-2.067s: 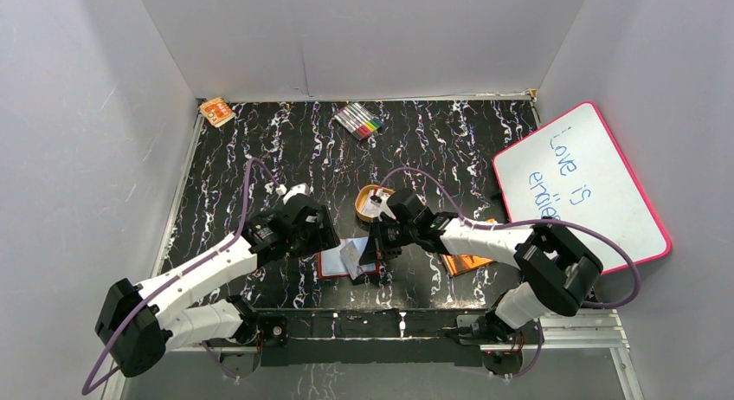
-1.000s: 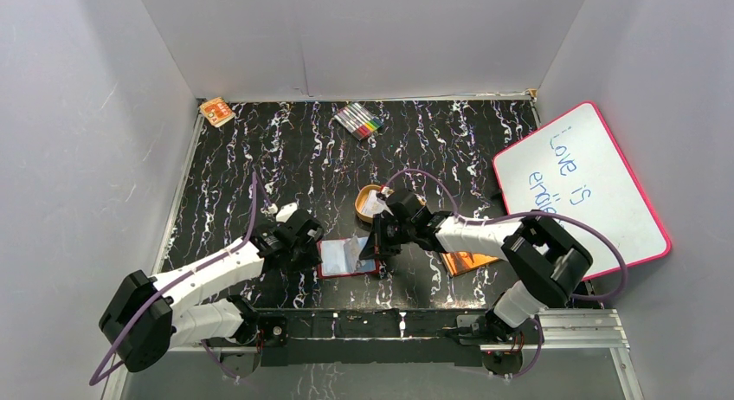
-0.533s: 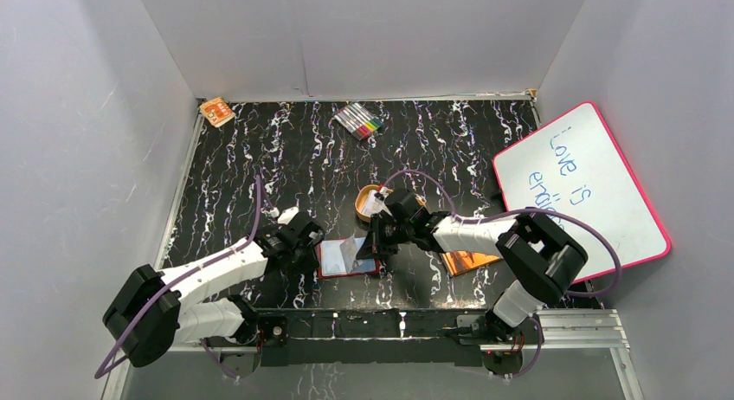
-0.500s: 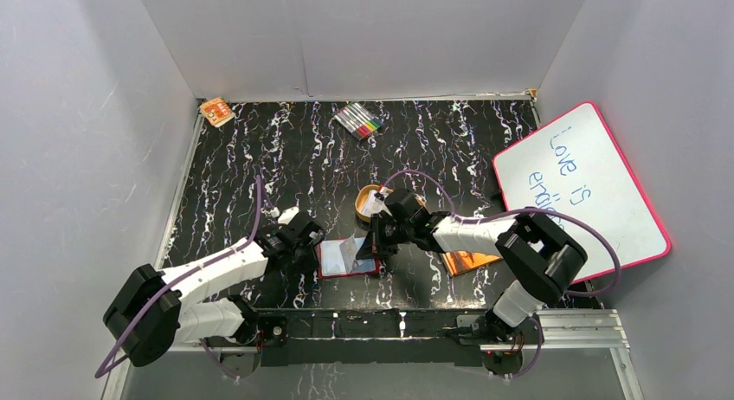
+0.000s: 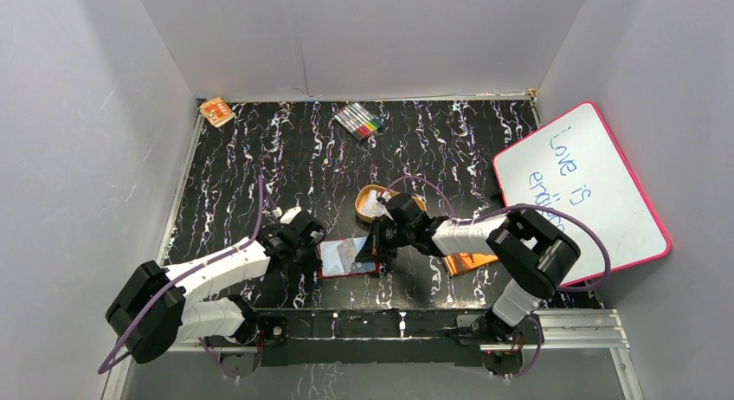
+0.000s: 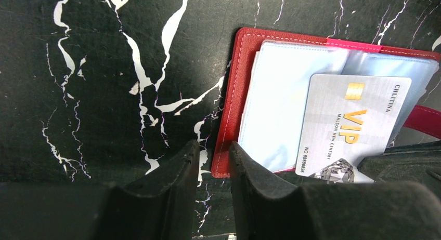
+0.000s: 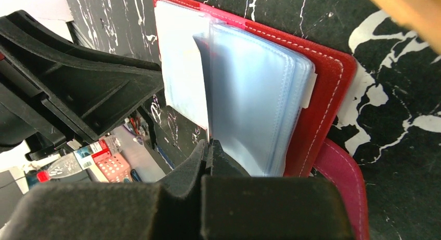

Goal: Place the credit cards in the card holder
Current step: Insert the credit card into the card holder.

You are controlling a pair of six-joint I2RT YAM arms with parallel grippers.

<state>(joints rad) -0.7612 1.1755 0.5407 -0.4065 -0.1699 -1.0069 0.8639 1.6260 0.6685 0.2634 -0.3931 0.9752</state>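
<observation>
Red card holder (image 6: 234,94), right tool (image 7: 209,144) pinching grey card (image 6: 348,120) over it, left tool (image 6: 210,154) narrow

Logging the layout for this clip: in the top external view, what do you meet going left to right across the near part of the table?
Left arm's fingers → red card holder → right arm's fingers → orange-brown book → whiteboard.

**Black marble table, boxed in by pale walls**

Plain pale grey walls (image 5: 363,36) rise far beyond and on both sides of the left gripper (image 5: 314,250) and right gripper (image 5: 377,249). Under them spreads a black, white-veined tabletop (image 5: 260,158). A metal rail (image 5: 580,329) runs along the near edge. The light is soft and even.
</observation>
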